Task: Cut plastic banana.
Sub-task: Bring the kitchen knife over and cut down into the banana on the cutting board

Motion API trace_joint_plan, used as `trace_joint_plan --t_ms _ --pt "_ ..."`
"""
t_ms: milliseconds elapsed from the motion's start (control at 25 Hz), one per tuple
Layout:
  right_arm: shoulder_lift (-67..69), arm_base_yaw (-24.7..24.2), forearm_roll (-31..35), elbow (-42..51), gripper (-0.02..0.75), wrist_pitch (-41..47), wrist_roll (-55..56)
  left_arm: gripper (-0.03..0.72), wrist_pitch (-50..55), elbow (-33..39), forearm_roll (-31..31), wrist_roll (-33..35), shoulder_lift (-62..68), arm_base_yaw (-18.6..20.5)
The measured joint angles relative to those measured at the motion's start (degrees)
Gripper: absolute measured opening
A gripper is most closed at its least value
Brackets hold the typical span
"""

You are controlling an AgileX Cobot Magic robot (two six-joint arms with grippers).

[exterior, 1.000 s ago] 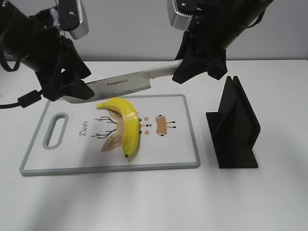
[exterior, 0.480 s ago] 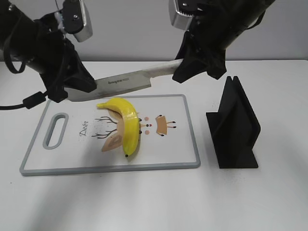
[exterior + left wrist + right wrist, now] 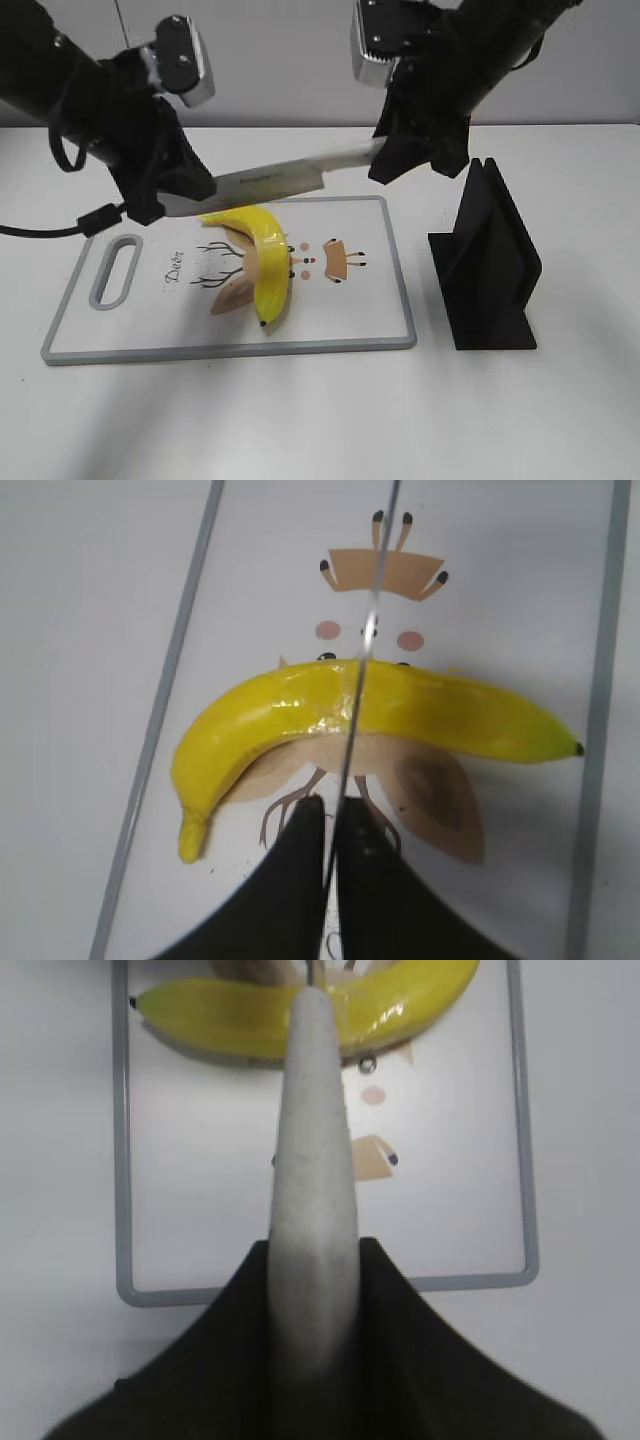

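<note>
The right pincer (image 3: pixel 400 158) is clenched on the pale handle (image 3: pixel 312 1190) of a knife (image 3: pixel 270 183), its dark fingers (image 3: pixel 400 1330) wrapped on both sides of the grip in the right wrist view. The left pincer (image 3: pixel 185 195) grasps the far end of the same blade — in the left wrist view its two black fingers (image 3: pixel 295 880) pinch the thin steel edge-on. So the knife is carried between both arms, held roughly level and slanting down toward the left in the exterior view.

Beneath the blade lies the plastic banana (image 3: pixel 262 260), glossy yellow and curved, resting on a white cutting board (image 3: pixel 375 320) with a grey rim and a cartoon deer print (image 3: pixel 335 260). The blade is still held in the air above the banana; it does not touch or bite into the skin.

The board sits on the white worktop (image 3: pixel 300 420), and a black knife stand (image 3: pixel 485 265) is upright just beside the board's right edge.
</note>
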Motion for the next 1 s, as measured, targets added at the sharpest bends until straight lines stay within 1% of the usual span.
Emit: trace_joint_plan --t_ms 120,200,480,600,720,840,1000 --pt "2.5 0.0 -2.8 0.0 0.172 0.1 1.7 -0.013 -2.8 0.0 1.7 -0.2 2.4 -1.9" --pt "3.6 0.0 -3.8 0.0 0.172 -0.3 2.1 -0.014 -4.4 0.0 2.4 -0.2 3.3 -2.5" --pt "6.3 0.0 -4.4 0.0 0.177 -5.9 2.1 -0.015 -9.9 -0.2 2.7 -0.2 6.9 -2.5" --pt "11.3 0.0 -4.3 0.0 0.180 -6.8 2.0 -0.015 -10.6 -0.6 2.2 -0.2 12.6 -2.4" --pt "15.3 -0.5 -5.7 -0.4 0.187 -6.9 2.0 -0.013 -10.6 -1.9 2.6 0.1 14.9 -2.7" --pt "15.7 -0.4 -6.4 -0.7 0.187 -7.1 2.2 -0.013 -10.4 -2.3 4.2 -0.1 14.8 -3.0" --pt "12.8 -0.1 -6.3 -1.3 0.187 -6.7 3.4 -0.018 -9.8 -1.4 5.4 -1.5 12.5 -3.0"
